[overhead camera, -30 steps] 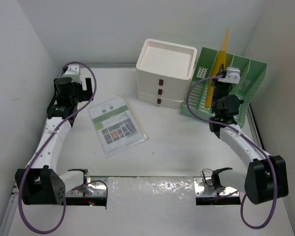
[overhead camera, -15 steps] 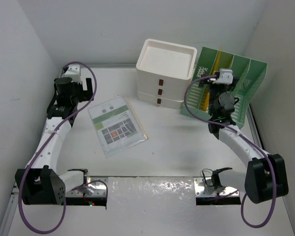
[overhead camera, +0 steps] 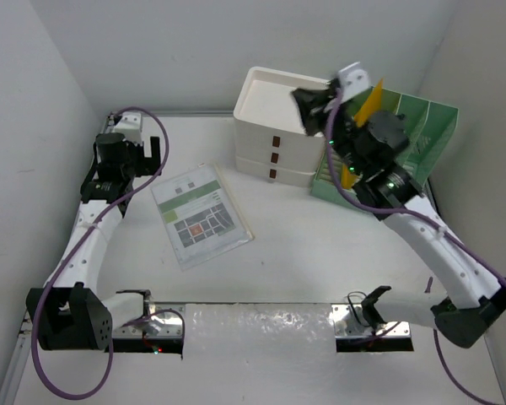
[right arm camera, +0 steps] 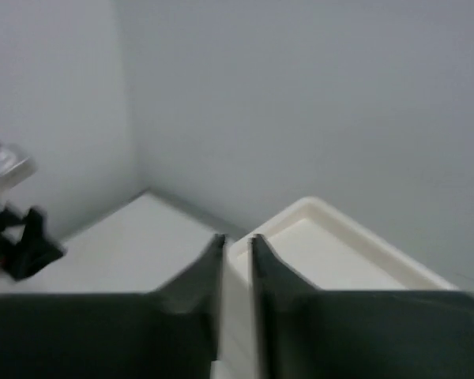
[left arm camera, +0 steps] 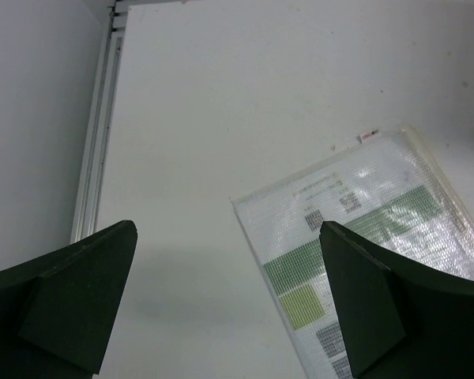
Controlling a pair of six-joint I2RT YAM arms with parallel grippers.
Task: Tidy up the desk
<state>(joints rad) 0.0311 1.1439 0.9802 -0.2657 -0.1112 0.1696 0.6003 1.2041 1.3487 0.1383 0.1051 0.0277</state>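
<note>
The desk (overhead camera: 304, 253) is a large white tabletop with thin metal rails. A plastic sleeve holding a printed sheet (overhead camera: 201, 215) lies flat on its left half; it also shows in the left wrist view (left arm camera: 379, 237). A yellow folder (overhead camera: 364, 108) stands leaning in the left slot of the green file rack (overhead camera: 422, 135). My left gripper (overhead camera: 152, 156) is open and empty, above bare desk (left arm camera: 221, 118) left of the sheet; it shows open in its own view (left arm camera: 227, 237). My right gripper (overhead camera: 308, 105) is raised over the white drawer box (overhead camera: 278, 126), shut and empty (right arm camera: 237, 241).
The white three-drawer box has a tray-like top (right arm camera: 340, 253) and stands at the back centre. The green rack stands to its right against the wall. Walls close in the desk at the back, left and right. A foil-covered strip (overhead camera: 261, 325) runs along the near edge.
My right gripper lowered the yellow folder into the green rack and let go. It then rose and swung left over the drawer box. The left arm has hardly moved.
</note>
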